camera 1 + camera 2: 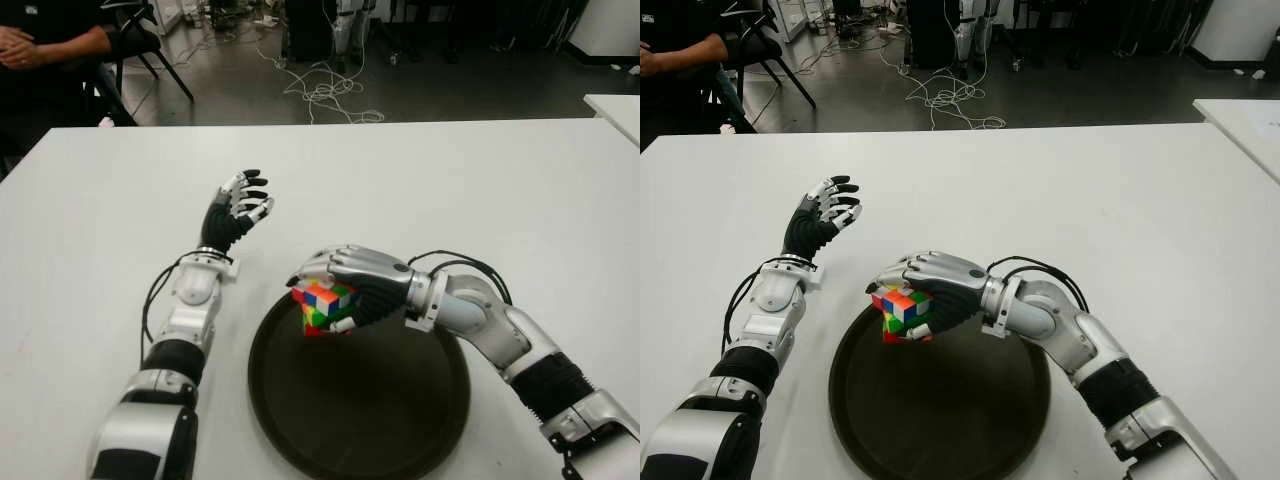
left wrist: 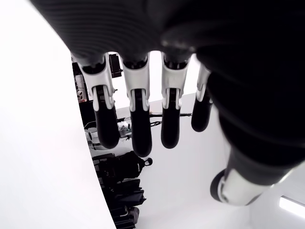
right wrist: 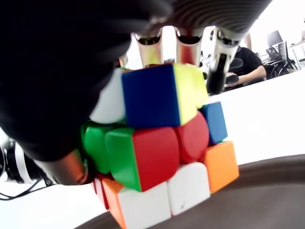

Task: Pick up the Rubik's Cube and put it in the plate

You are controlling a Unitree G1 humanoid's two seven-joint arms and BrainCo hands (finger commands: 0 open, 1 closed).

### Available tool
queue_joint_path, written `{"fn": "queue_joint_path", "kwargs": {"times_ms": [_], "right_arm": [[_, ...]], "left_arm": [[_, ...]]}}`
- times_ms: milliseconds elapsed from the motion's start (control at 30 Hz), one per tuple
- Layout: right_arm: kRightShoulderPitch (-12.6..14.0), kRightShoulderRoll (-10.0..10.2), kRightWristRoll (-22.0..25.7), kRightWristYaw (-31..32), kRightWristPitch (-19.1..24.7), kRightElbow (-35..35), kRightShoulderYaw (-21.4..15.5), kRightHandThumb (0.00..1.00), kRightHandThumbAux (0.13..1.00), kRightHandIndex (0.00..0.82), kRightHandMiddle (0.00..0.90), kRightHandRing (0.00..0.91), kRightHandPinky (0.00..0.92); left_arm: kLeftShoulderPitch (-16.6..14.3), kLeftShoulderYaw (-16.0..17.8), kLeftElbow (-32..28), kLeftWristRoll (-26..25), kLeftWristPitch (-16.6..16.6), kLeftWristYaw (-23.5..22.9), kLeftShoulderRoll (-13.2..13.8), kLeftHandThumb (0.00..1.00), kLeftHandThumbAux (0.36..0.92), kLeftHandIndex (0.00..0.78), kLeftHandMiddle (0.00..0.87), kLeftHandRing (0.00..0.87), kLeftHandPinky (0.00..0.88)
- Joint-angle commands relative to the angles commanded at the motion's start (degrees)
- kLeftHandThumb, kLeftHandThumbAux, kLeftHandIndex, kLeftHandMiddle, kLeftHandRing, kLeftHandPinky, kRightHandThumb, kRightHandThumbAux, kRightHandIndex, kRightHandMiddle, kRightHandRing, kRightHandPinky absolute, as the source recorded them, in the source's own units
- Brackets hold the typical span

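My right hand [image 1: 335,295] is shut on the Rubik's Cube [image 1: 322,305], holding it just above the far-left rim of the dark round plate [image 1: 380,410]. Up close in the right wrist view, the cube [image 3: 162,143] fills the picture, fingers [image 3: 221,62] curled over its top and the plate's dark rim [image 3: 267,191] below it. Whether the cube touches the plate I cannot tell. My left hand [image 1: 243,200] is raised over the white table [image 1: 480,190] to the left of the plate, fingers [image 2: 138,119] spread and holding nothing.
A person in a dark top [image 1: 40,45] sits at the table's far left corner beside a chair [image 1: 145,40]. Cables [image 1: 320,90] lie on the floor beyond the far edge. A second white table [image 1: 615,105] shows at the far right.
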Motion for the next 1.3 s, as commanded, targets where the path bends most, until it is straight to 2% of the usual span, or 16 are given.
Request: {"fn": "queue_joint_path", "kwargs": {"times_ms": [100,267,467,900,1300], "right_arm": [[-0.2,-0.1,0.3,1.2,0.4,-0.1,0.1,0.030,0.795,0.040,0.050,0.051,0.061],[-0.2,-0.1,0.3,2.2,0.6,-0.3,0.0,0.005,0.757,0.016,0.035,0.033,0.048],[-0.2,-0.1,-0.2,2.3,0.0,-0.1,-0.1,0.000,0.720,0.004,0.026,0.024,0.039],[0.1,0.3,0.0,1.5,-1.2,0.7,-0.3,0.000,0.665,0.003,0.021,0.012,0.029],[0.1,0.3,-1.3,0.7,-0.3,0.3,-0.8,0.000,0.609,0.003,0.025,0.028,0.048]], "left_arm": [[0.0,-0.1,-0.1,0.0,0.2,-0.3,0.1,0.040,0.724,0.220,0.268,0.272,0.284],[0.0,-0.1,-0.1,-0.1,0.6,-0.3,0.1,0.043,0.707,0.208,0.267,0.275,0.293],[0.1,-0.2,-0.4,0.0,0.9,-0.2,0.1,0.034,0.715,0.220,0.274,0.276,0.275],[0.1,-0.1,-0.5,-0.2,1.1,-0.4,0.1,0.063,0.720,0.216,0.276,0.284,0.299],[0.2,-0.3,-0.7,0.0,1.3,-0.3,0.2,0.051,0.710,0.218,0.265,0.272,0.286]]}}
